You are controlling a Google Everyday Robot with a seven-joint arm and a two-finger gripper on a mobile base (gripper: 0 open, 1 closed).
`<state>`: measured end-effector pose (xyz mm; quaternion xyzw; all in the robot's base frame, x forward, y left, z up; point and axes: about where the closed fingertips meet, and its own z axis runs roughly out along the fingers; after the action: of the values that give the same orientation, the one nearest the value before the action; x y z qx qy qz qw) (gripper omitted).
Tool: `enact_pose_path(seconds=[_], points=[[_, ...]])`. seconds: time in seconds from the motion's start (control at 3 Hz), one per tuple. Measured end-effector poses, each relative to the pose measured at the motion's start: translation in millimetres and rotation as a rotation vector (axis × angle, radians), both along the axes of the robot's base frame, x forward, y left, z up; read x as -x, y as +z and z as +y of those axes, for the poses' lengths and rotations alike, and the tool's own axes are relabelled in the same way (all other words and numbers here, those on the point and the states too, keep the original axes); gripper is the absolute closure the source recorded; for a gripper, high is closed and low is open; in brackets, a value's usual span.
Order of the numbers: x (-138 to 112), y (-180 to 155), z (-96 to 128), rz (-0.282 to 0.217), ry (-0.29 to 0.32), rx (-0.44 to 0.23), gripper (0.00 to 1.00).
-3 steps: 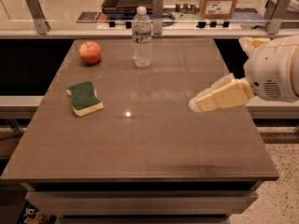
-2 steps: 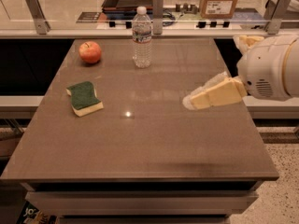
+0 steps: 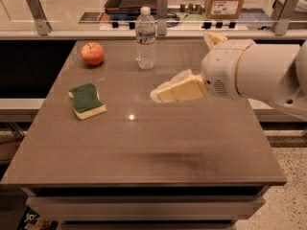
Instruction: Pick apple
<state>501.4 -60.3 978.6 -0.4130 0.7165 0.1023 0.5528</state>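
Observation:
The apple (image 3: 92, 53) is small, round and red-orange, and sits on the brown table (image 3: 144, 147) at its far left. My gripper (image 3: 165, 92) is cream-coloured and hangs above the table's middle, pointing left. It is well to the right of the apple and nearer to me, and just right of and below the water bottle. It holds nothing that I can see. The white arm (image 3: 254, 75) reaches in from the right edge.
A clear water bottle (image 3: 146, 32) stands upright at the far middle, right of the apple. A green and yellow sponge (image 3: 86, 100) lies on the left side. A counter with a rail, a tray and a cardboard box (image 3: 226, 0) runs behind the table.
My gripper and arm have moved left over the table, from its right side towards the middle. The apple, bottle and sponge have not moved.

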Motion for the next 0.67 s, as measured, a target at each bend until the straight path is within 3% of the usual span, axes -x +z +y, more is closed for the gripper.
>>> enact_pose_path(seconds=[0.33,0.67], points=[[-19.0,1.1,28.3,-0.035,-0.021,-0.044,0.00],[-36.4,-0.8,51.3,-0.034,-0.037,-0.087,0.00]])
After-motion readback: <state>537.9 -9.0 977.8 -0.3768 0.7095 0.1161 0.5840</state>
